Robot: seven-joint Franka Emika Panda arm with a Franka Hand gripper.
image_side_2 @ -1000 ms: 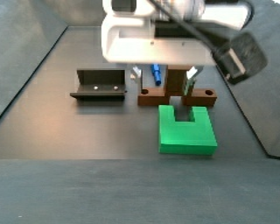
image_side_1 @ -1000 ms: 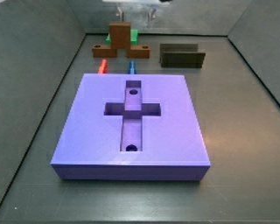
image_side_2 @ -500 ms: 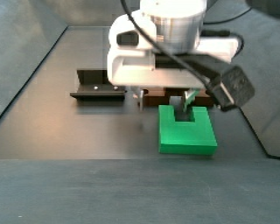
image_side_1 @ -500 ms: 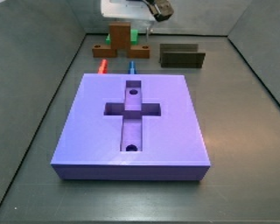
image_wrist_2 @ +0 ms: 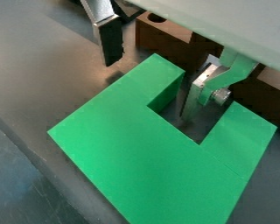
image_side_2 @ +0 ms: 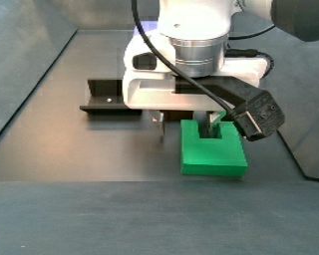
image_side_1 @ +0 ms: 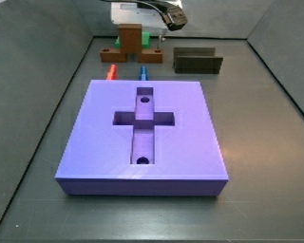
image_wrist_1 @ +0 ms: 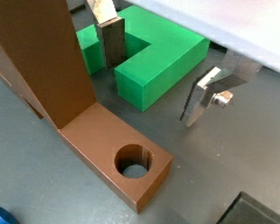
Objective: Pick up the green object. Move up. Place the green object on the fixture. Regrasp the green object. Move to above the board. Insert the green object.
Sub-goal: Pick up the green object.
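Observation:
The green object (image_wrist_2: 130, 166) is a bright green notched block lying flat on the floor, also seen in a wrist view (image_wrist_1: 166, 54) and in both side views (image_side_2: 213, 154) (image_side_1: 144, 39). My gripper (image_wrist_2: 154, 70) is low over it and open. One finger (image_wrist_2: 201, 92) stands in the block's notch and the other finger (image_wrist_2: 109, 39) outside it, so they straddle one prong with gaps. The gripper also shows in a side view (image_side_2: 187, 129). The fixture (image_side_2: 111, 98) stands apart on the floor. The lavender board (image_side_1: 144, 133) with its cross recess lies nearer the front.
A brown stepped block (image_wrist_1: 60, 96) with a round hole stands right beside the green object, close to one finger. The fixture also shows in a side view (image_side_1: 198, 61). A red piece (image_side_1: 110, 69) and a blue piece (image_side_1: 142, 70) lie between the blocks and the board.
My gripper has come down over the green object; its fingers now reach the block's level around one prong. The block has not moved.

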